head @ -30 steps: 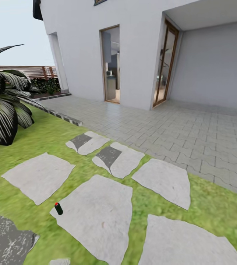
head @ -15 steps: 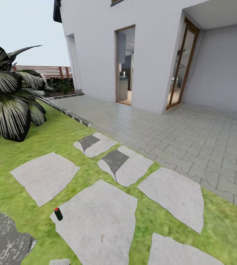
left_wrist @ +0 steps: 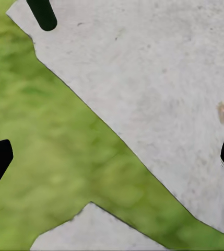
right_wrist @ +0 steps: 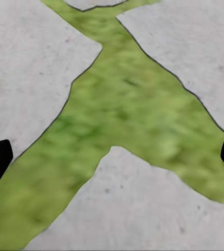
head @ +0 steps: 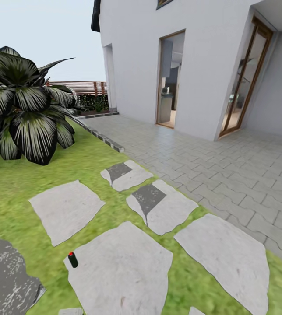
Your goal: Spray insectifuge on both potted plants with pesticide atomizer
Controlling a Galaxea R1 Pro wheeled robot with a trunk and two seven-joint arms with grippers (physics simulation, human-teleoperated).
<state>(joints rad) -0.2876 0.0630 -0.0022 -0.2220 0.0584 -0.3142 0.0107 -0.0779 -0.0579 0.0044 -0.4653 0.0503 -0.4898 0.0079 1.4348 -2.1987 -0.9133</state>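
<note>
We see flat, bright daylight with no clear source and hardly any cast shadows. The lawn (head: pixel 88 164) and stepping stones (head: pixel 123 267) look soft and smeared, more so in both wrist views. The house wall (head: pixel 134 65) leans at the frame edges.

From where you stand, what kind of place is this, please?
Most likely a house garden: a green lawn with grey stepping stones, a big dark-leaved plant, and a paved terrace running to a white house with open doors. A slatted fence closes the far side.
</note>
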